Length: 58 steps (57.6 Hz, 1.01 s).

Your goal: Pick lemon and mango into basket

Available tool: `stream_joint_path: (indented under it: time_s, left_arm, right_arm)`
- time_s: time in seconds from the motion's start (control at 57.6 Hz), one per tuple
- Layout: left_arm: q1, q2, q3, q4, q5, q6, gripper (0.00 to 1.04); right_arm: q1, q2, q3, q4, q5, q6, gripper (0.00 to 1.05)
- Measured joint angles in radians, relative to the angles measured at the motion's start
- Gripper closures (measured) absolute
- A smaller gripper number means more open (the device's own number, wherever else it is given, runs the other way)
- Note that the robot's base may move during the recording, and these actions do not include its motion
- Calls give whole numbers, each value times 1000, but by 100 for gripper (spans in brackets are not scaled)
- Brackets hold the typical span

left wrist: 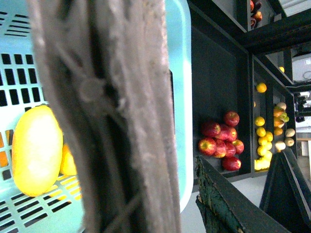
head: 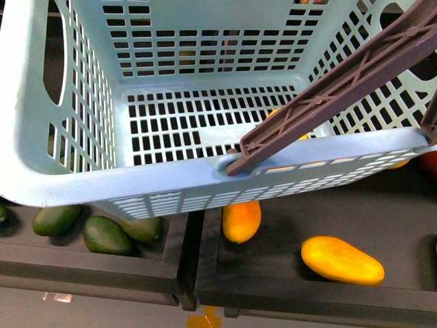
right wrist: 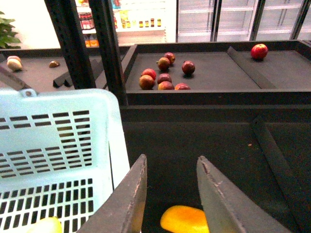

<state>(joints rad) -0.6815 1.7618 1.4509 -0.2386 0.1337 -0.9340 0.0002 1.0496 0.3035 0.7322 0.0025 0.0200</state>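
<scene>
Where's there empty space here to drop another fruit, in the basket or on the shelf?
In the basket, the floor is bare across its left and middle; the lemon lies at its right, under the handle. On the dark tray, a free patch sits between the left mango and the right mango. Crowded: the green fruits under the basket's left corner.

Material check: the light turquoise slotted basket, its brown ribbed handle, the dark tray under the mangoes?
Light turquoise slotted basket: moulded plastic apparently, smooth semi-matte, uniform slots. Brown ribbed handle: also plastic, matte, trussed ribbing. Dark tray: matte black, raised lip; wood or coated metal, unclear.
</scene>
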Motion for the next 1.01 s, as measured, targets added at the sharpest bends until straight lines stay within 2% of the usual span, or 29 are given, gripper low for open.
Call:
stream_joint_path:
  time_s: [0.121,0.469,1.007]
  left_arm:
    - [0,0,0,0,1,-4,77]
    - [0,0,0,0,5,-3,77]
    - [0,0,0,0,2,-2,77]
  right_arm:
    - [0,-66,-66,1,-1,-12,103]
    - [0,-266,-196,-66,-3,-14,103]
    - [0,-528,-286,-219,-2,-15,103]
